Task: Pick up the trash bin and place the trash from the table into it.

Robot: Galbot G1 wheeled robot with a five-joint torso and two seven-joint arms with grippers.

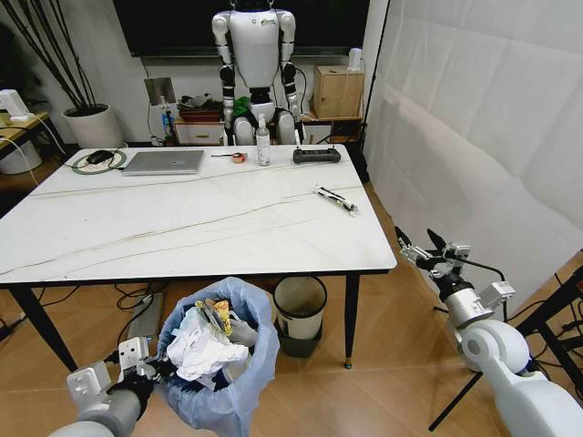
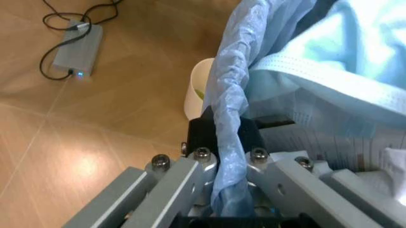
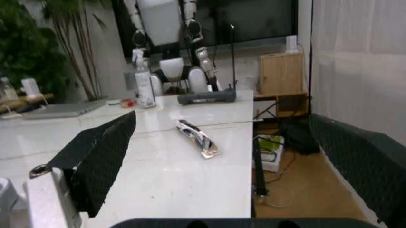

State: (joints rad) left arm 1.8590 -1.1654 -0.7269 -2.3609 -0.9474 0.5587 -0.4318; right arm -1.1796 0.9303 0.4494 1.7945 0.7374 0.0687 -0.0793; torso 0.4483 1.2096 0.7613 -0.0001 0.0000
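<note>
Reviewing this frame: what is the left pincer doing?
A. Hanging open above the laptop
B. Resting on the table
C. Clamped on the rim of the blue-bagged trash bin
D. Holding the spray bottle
C: in the left wrist view the left pincer pinches the trash bin bag's rim.

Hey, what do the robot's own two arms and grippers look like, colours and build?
Both arms have smooth white shells with dark joint bands near the wrist and silver-grey metal blocks. The left gripper has grey metal links with visible bolt heads and a black centre piece. The right gripper has slim black fingers, with black ribbed pads seen close up.
</note>
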